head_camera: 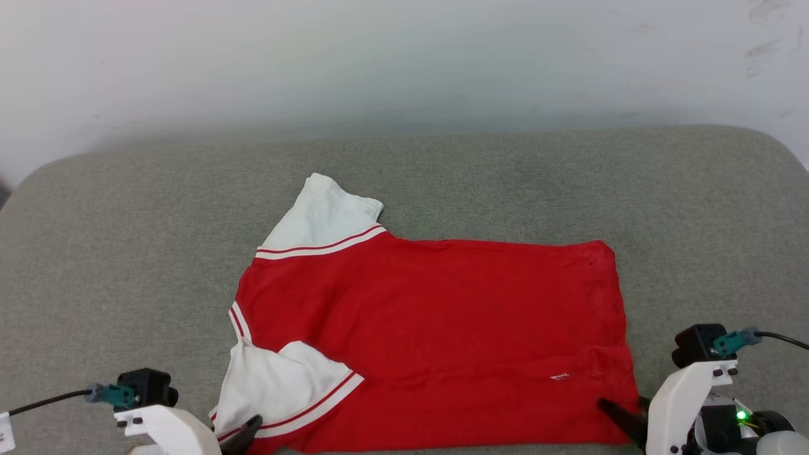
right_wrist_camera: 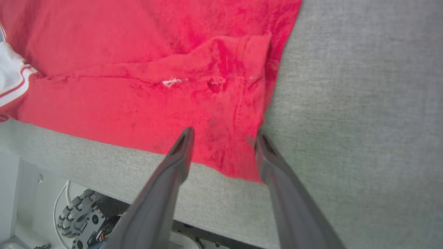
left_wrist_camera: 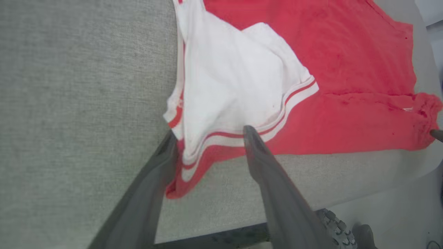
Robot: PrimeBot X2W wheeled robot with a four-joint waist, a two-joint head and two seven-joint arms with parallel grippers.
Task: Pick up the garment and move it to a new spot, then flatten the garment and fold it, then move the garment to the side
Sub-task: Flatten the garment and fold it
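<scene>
I see a pale wall rising beyond the garment, and a grey cloth-covered desk reaching out past it on every side. The garment lies spread on the desk. Its red body runs crosswise, with the neckline end toward the robot's left and the hem end toward its right, and its near edge sits close to the desk's near rim. The far sleeve juts out white from the garment's far left corner and lies flat on the grey cloth. The near sleeve is folded inward so that it rests on the red body at the near left corner. A long crease runs across the body not far from the garment's near edge. The left pincer is at that near left corner with its jaws spread wide and gripping nothing. One of its fingers has its tip over the striped trim of the folded sleeve, the other tip is at the garment's outer edge, and the corner of cloth lies slack between them. The right pincer is at the near right corner, also wide apart and holding nothing. The hem corner lies between its two tips, one over the red cloth and the other right at the garment's side edge, where the grey desk begins. A small white mark sits on the crease, just inward of the hem.
</scene>
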